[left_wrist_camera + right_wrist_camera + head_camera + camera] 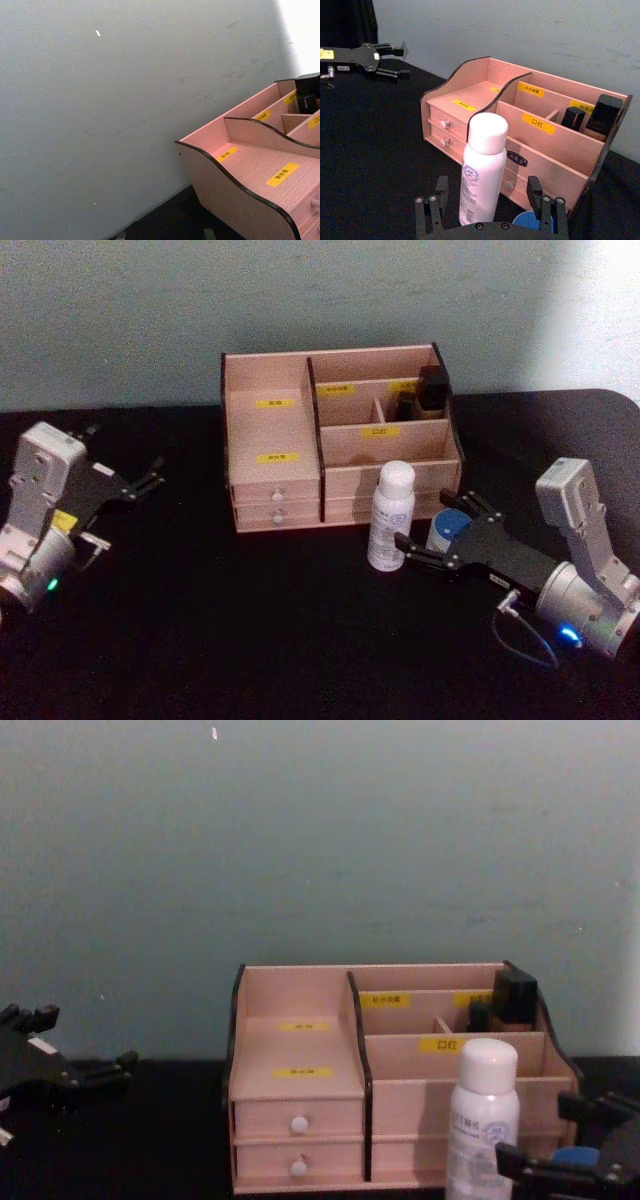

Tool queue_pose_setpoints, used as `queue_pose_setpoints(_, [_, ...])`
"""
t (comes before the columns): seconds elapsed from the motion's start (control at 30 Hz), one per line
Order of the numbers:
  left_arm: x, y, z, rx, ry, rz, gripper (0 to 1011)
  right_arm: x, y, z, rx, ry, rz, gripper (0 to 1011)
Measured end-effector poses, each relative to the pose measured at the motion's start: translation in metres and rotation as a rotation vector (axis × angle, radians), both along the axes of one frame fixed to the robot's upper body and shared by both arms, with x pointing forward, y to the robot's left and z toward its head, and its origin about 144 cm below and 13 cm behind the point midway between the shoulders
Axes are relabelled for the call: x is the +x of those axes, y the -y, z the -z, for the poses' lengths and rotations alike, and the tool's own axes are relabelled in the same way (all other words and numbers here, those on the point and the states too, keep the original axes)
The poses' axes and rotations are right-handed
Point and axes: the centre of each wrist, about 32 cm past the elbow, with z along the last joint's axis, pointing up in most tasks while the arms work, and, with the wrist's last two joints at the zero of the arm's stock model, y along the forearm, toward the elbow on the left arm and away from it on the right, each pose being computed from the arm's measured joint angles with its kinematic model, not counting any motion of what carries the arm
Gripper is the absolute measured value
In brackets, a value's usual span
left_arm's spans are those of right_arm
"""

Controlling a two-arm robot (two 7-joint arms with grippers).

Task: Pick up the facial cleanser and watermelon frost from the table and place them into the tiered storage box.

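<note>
The tiered storage box (270,455), pinkish wood with yellow labels and white drawer knobs, stands at the middle back of the black table. Just in front of its right half stands a white bottle (390,516), which I take for the facial cleanser. Next to it on the right is a small blue-topped container (449,529), which I take for the watermelon frost. My right gripper (432,520) is open and a little above the table, its fingers either side of the blue-topped container, one fingertip by the bottle's middle. In the right wrist view the bottle (482,170) stands upright ahead of the open gripper (487,185). My left gripper (155,474) hangs open at the left.
Dark cosmetic items (432,390) stand in the box's back right compartments. A pale wall (320,840) rises directly behind the box. The box's left tier (260,170) holds nothing. Bare black table (230,620) lies in front and to the left.
</note>
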Motion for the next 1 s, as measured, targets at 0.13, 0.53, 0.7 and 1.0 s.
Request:
queue_pose_setpoints(0.13, [0.000, 0.000, 0.000, 0.000, 0.000, 0.000, 1001, 0.005, -0.003, 0.002, -0.001, -0.008, 0.000, 1002])
queue_pose_setpoints(0.53, [0.000, 0.000, 0.000, 0.000, 0.000, 0.000, 1001, 0.015, -0.012, 0.006, 0.008, -0.032, -0.010, 1002])
queue_pose_setpoints(0.7, [0.000, 0.000, 0.000, 0.000, 0.000, 0.000, 1001, 0.019, -0.016, 0.007, 0.009, -0.034, -0.016, 1002])
queue_pose_setpoints(1.0, [0.000, 0.000, 0.000, 0.000, 0.000, 0.000, 1001, 0.029, -0.022, 0.008, 0.017, -0.039, -0.010, 1002])
